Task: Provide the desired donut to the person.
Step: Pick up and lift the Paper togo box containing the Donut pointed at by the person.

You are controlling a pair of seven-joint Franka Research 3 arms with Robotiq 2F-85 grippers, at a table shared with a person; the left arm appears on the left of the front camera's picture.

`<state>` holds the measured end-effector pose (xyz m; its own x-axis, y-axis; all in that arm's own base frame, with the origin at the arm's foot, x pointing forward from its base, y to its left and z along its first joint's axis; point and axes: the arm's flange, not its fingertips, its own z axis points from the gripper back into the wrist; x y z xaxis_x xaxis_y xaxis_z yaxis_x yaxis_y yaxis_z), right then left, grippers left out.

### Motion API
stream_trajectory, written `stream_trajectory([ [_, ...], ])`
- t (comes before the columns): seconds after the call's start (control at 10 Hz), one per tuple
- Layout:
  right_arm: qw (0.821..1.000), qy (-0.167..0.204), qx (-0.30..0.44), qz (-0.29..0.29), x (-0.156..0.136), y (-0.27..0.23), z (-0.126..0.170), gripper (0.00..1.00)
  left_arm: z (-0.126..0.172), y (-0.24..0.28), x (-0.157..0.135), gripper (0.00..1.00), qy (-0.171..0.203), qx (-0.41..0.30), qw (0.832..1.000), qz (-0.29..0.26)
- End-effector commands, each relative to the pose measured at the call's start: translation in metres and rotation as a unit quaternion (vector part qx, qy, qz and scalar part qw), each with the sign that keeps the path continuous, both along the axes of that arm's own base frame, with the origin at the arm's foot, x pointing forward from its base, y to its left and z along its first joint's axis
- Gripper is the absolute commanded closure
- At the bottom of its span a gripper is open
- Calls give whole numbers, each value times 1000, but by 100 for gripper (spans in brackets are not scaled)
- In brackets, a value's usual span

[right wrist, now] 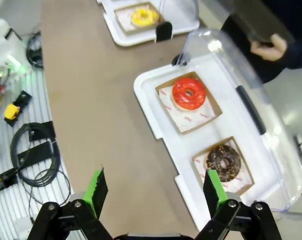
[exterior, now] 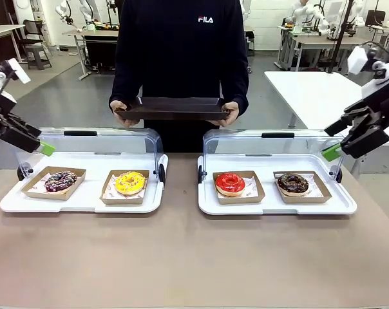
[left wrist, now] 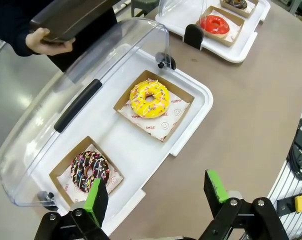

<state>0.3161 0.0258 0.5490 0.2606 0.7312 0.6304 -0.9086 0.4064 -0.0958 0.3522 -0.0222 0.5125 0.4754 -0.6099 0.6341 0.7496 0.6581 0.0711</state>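
at either side, left end effector [left wrist: 155, 187] and right end effector [right wrist: 153, 181] agape

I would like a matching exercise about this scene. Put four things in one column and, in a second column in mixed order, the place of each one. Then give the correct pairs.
Things
1. yellow glazed ring donut
2. red glazed ring donut
3. black rectangular flat tray
4. dark chocolate ring donut with coloured sprinkles

Places
A. held in the person's hands
B. left white plastic tray, outer end
C. right white plastic tray, inner end
D. left white plastic tray, inner end

Pairs: 1-D, 2-C, 3-A, 4-B.
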Motion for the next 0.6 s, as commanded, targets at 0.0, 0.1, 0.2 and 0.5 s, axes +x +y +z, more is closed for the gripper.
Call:
stream_trajectory([
  [0.0,999,-12,32,20,-1,-12,-14,0,-43,11,-48,0,-15,10,1000,-10],
  [0.1,999,-20,40,27,-1,-15,-15,0,-42,14,-50,0,-22,5,1000,-15],
  [0.2,998,-28,44,37,-2,-17,-17,0,-43,17,-50,0,-26,-1,999,-20],
  [0.5,995,-47,68,60,-8,-23,-23,0,-42,17,-50,0,-22,-2,1000,-21],
])
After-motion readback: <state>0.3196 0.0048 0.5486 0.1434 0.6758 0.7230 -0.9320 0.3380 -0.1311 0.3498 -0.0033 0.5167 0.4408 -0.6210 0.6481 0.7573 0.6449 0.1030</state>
